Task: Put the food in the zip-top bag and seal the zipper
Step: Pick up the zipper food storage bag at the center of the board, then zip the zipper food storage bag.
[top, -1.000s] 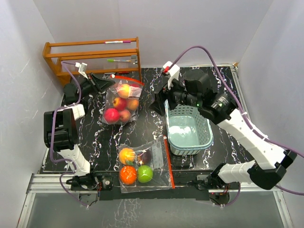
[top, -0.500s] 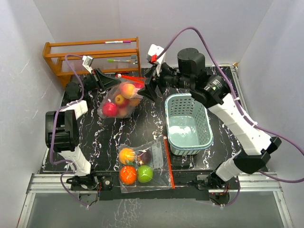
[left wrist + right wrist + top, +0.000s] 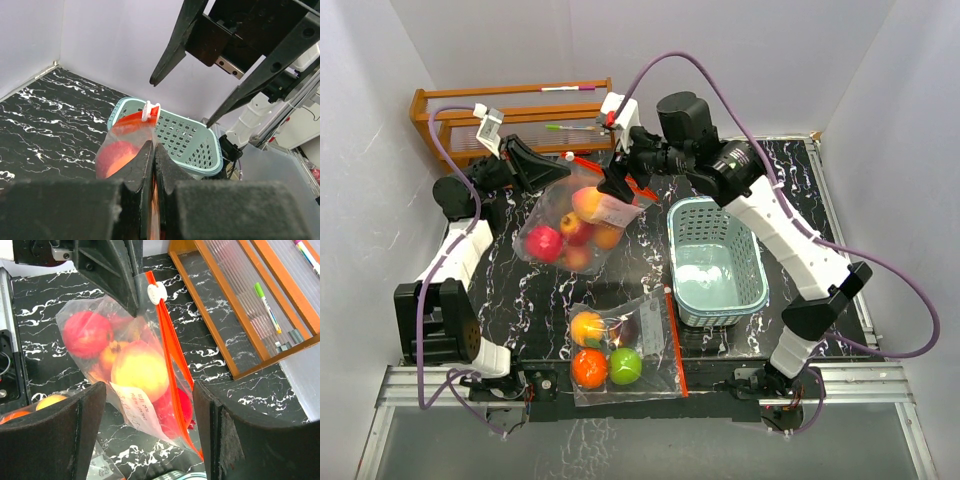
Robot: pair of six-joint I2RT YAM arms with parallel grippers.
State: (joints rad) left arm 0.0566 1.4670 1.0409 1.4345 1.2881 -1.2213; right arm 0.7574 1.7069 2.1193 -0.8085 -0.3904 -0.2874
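Observation:
A clear zip-top bag [image 3: 575, 222] holds several fruits: red, orange and yellow-pink [image 3: 140, 369]. Its orange zipper strip [image 3: 170, 352] carries a white slider [image 3: 156, 292], also seen in the left wrist view [image 3: 149, 110]. My left gripper [image 3: 552, 166] is shut on the bag's zipper end [image 3: 153, 150] and holds that end raised. My right gripper [image 3: 618, 186] is open and hovers over the bag's other end, jaws either side of the strip [image 3: 152, 432], not touching. A second bag [image 3: 625, 345] lies at the front with orange, green and dark purple fruits.
A pale-blue basket [image 3: 750, 290] stands right of the bag and shows behind it in the left wrist view [image 3: 200, 142]. A wooden rack [image 3: 440, 125] with pens stands at the back left, close to the left gripper.
My left gripper has lifted the bag's zipper end. My right arm has swung left from above the basket to over the bag, still open.

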